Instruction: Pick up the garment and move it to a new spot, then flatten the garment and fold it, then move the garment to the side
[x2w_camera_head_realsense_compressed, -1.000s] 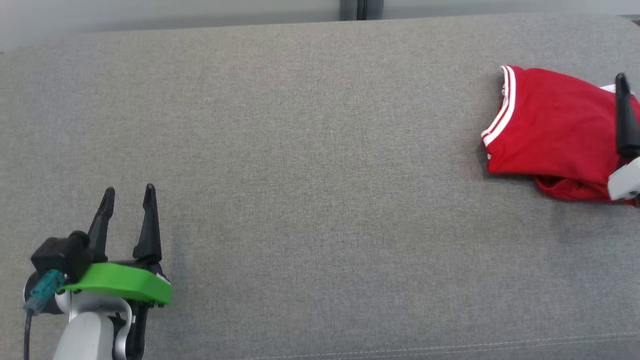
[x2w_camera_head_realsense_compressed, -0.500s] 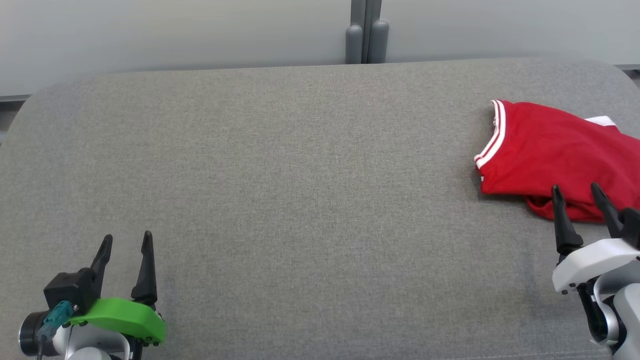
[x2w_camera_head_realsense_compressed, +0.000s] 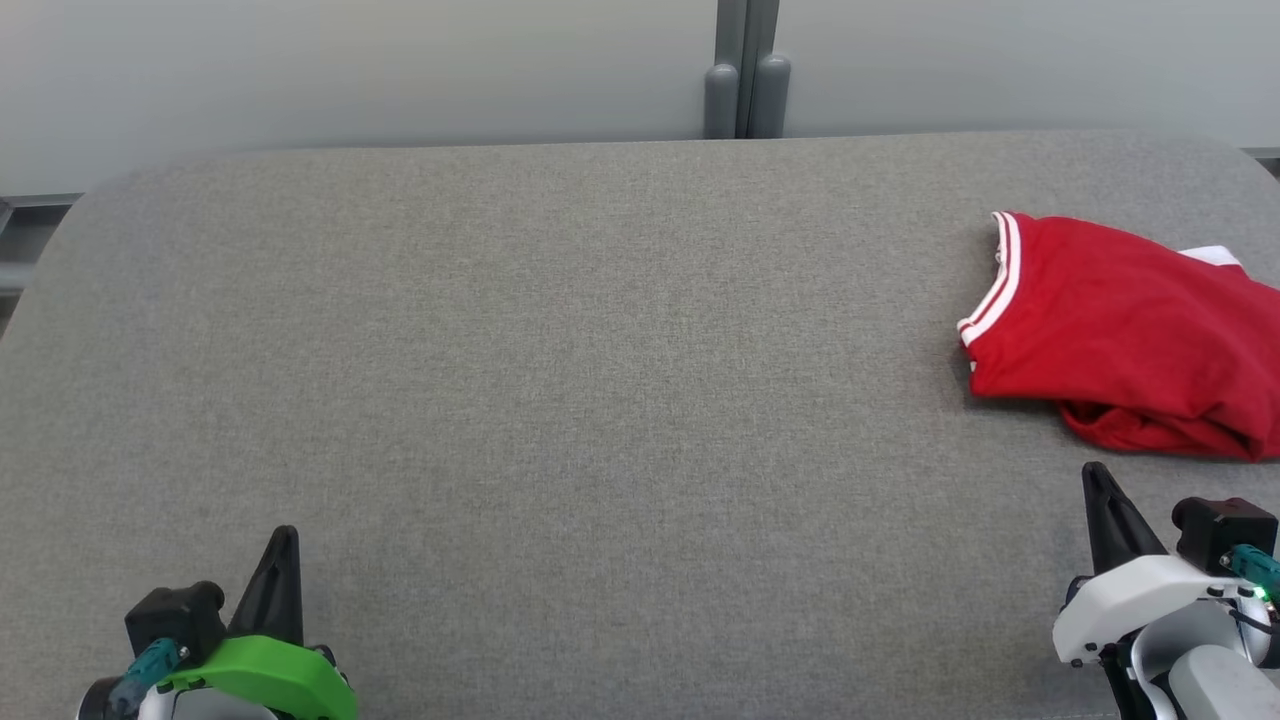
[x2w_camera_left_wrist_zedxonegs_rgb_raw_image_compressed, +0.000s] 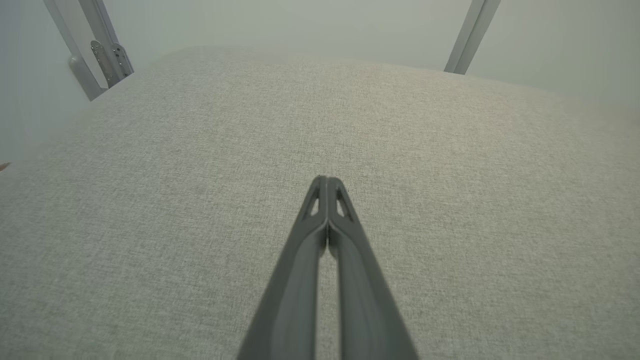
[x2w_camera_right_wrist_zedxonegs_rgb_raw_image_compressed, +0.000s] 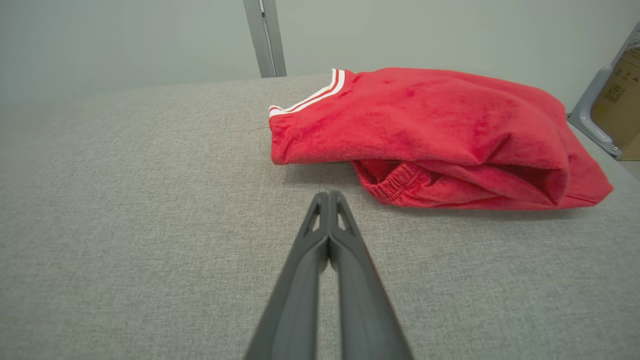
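The red garment (x2w_camera_head_realsense_compressed: 1120, 340), folded with white stripes on its trim, lies at the right end of the grey fabric surface (x2w_camera_head_realsense_compressed: 600, 380). In the right wrist view the garment (x2w_camera_right_wrist_zedxonegs_rgb_raw_image_compressed: 425, 125) rests just beyond my fingertips, elastic waistband toward me. My right gripper (x2w_camera_head_realsense_compressed: 1097, 482) sits at the lower right, a short way in front of the garment and not touching it; its fingers (x2w_camera_right_wrist_zedxonegs_rgb_raw_image_compressed: 320, 235) are pressed together with nothing between them. My left gripper (x2w_camera_head_realsense_compressed: 281, 545) is at the lower left, far from the garment, its fingers (x2w_camera_left_wrist_zedxonegs_rgb_raw_image_compressed: 320, 220) shut over bare fabric.
A pale wall with a grey post (x2w_camera_head_realsense_compressed: 745, 95) runs behind the surface. The right wrist view shows a cardboard box (x2w_camera_right_wrist_zedxonegs_rgb_raw_image_compressed: 622, 100) and a metal frame leg (x2w_camera_right_wrist_zedxonegs_rgb_raw_image_compressed: 592, 115) past the right end. Metal struts (x2w_camera_left_wrist_zedxonegs_rgb_raw_image_compressed: 102, 50) stand beyond the far left corner.
Both grippers have shut and pulled back toward the near edge. The right gripper came off the garment, which stays put. The head camera tilted up, showing more wall.
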